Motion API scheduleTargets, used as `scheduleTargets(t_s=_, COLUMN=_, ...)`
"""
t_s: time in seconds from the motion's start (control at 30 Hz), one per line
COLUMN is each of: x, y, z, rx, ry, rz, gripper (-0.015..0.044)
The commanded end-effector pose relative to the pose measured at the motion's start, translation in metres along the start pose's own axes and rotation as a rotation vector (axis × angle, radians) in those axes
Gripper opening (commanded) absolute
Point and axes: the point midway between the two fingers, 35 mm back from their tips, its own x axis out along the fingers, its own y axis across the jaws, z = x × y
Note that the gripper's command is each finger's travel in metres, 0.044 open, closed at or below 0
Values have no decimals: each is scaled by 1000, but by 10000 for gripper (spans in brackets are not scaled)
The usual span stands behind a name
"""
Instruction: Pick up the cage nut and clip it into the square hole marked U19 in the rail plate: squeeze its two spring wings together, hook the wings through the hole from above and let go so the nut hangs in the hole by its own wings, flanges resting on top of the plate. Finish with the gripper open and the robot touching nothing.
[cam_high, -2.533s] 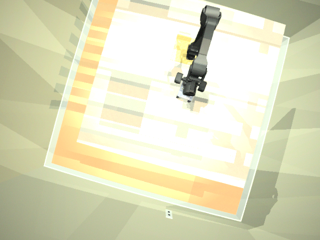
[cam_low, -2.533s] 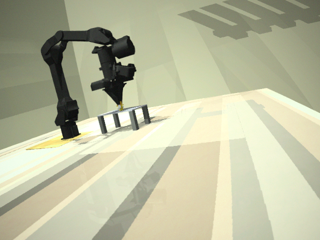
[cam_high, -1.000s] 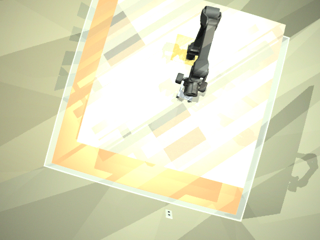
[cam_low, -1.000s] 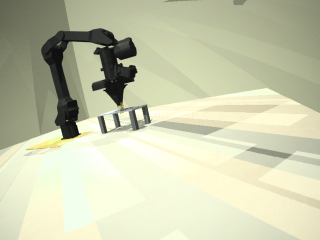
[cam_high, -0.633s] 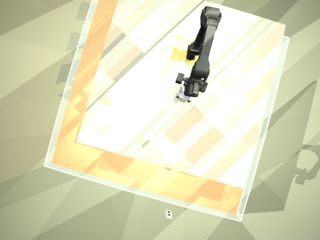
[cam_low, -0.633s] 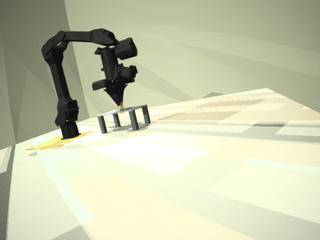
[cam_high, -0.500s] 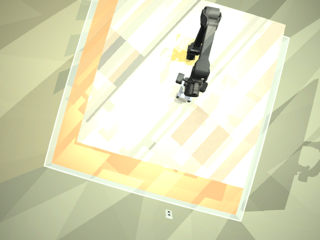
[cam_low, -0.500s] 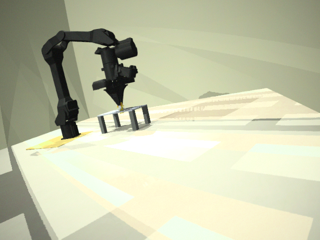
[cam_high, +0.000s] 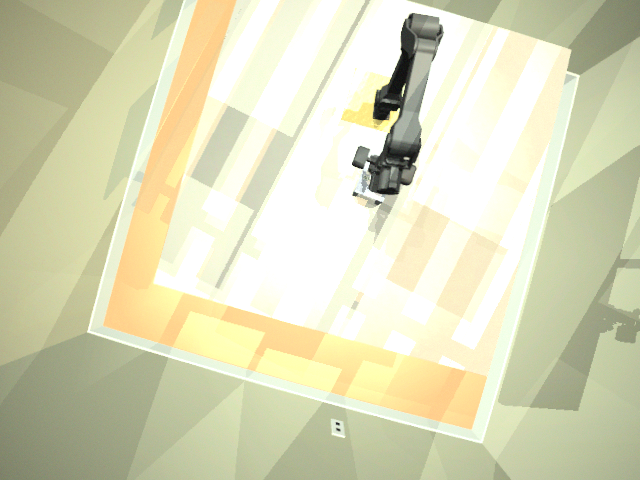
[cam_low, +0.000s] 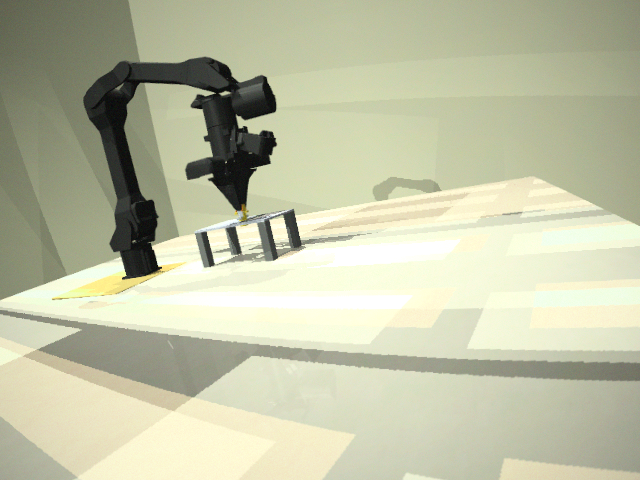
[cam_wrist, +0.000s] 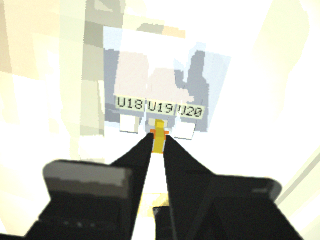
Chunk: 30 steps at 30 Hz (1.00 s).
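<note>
Close to the counter's (cam_high: 310, 232) (cam_low: 361, 320) (cam_wrist: 290, 100) back edge in the exterior view, toward its left end, the arm's base (cam_high: 382, 107) (cam_low: 138, 262) stands on a yellow sheet (cam_high: 356, 117) (cam_low: 87, 289) (cam_wrist: 146, 206). Right of it, nearer that back edge than the front one, is the four-legged rail plate (cam_high: 368, 197) (cam_low: 211, 226) (cam_wrist: 215, 90), and above that the pincer (cam_high: 373, 176) (cam_low: 240, 207) (cam_wrist: 158, 138), closed on the yellow cage nut (cam_low: 244, 210) (cam_wrist: 158, 144). The nut is at the plate's top, beside the U19 label (cam_wrist: 160, 107) and seemingly over that hole, between the pale openings by U18 (cam_wrist: 130, 103) and U20 (cam_wrist: 190, 111).

Picking up is done, and the carry to U19 looks done as well. Whether the wings have hooked through, or the flanges sit on the plate, I cannot tell. Left to do, I judge: confirm or finish the seating, let go, and back off until nothing is touched
</note>
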Motion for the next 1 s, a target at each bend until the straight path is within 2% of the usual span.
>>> scheduleTargets(t_s=0.0, x=-1, y=0, z=1, rx=3, ry=-4, rz=-7, gripper=23)
scheduleTargets(t_s=0.97, x=-1, y=2, z=1, rx=3, ry=-4, rz=39, gripper=23)
